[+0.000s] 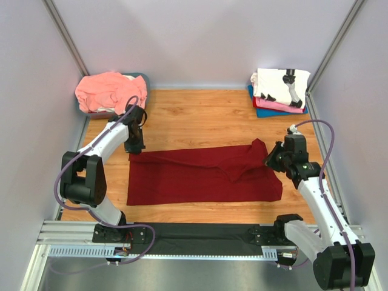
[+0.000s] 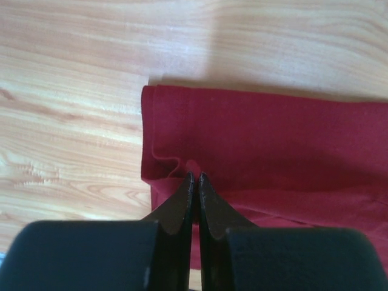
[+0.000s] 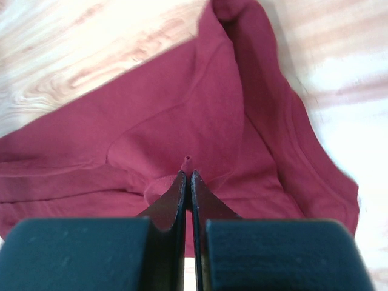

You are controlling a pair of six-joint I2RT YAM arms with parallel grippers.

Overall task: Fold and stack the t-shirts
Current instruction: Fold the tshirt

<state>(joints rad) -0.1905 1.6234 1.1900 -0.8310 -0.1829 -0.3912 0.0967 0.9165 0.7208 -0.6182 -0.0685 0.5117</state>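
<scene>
—Red cloth, soft and limp: where does the dark red t-shirt [image 1: 200, 179] lie?
—Spread mid-frame on the wooden table [image 1: 200, 115]. The left gripper [image 2: 194, 179] and right gripper [image 3: 187, 176] are each pinched closed on an edge; hems probably hold best.

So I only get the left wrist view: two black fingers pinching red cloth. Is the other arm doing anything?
Observer: Yes. The right gripper is shut on the red shirt at its other end, with a nub of cloth between its tips.
Operator: Is the shirt lying flat?
Observer: Mostly. From above it is spread across the table, with the right end bunched into a fold.
Operator: Any other shirts?
Observer: A salmon-pink heap sits in the far left corner, and a folded stack at far right has a white printed one on top.
</scene>
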